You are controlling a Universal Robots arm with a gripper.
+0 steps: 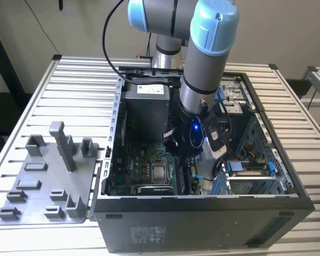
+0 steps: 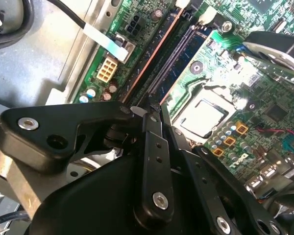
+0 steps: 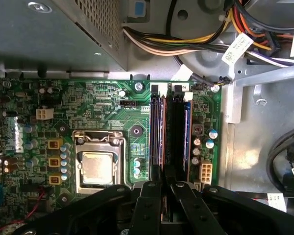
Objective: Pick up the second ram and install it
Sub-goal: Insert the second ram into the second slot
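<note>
Exterior view: grey-and-blue robot arm (image 1: 202, 69) plunged into open black computer case (image 1: 202, 213) on slatted metal worktop (image 1: 69, 80), wrist low over green motherboard (image 1: 144, 170). Grey plastic holder tray (image 1: 42, 181) sits outside, posts bare. First wrist view: black hand (image 3: 162, 188) poised right over memory slots (image 3: 169, 132), fingers (image 3: 152, 196) drawn close, nothing between them, ram sticks already seated in slots below. Silver processor socket (image 3: 98, 166) just beside.
</note>
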